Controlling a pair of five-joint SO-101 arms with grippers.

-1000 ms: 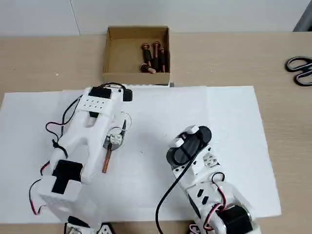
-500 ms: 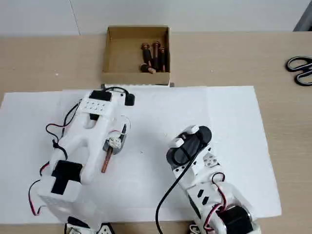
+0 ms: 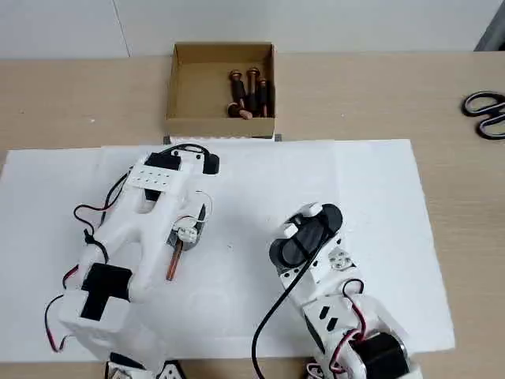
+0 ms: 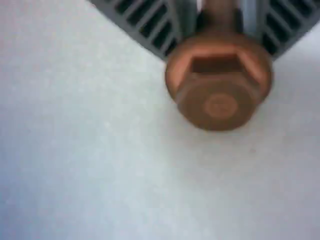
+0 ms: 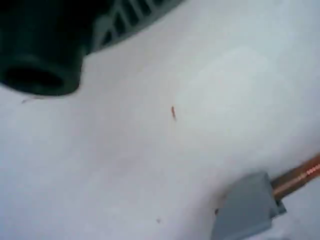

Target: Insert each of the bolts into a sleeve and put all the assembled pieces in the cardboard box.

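— Between the jaws of our left end effector (image 4: 218,17) we pinch the bolt (image 4: 218,90), close to the paper (image 4: 75,150).
— Our right end effector (image 5: 75,30) clamps the sleeve (image 5: 42,60); we should line up shank and bore before pushing.

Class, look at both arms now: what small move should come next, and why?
Probably the left gripper should carry its bolt toward the sleeve held by the right arm and line the shaft up with its open end: each piece is gripped, but they are apart over the white sheet.
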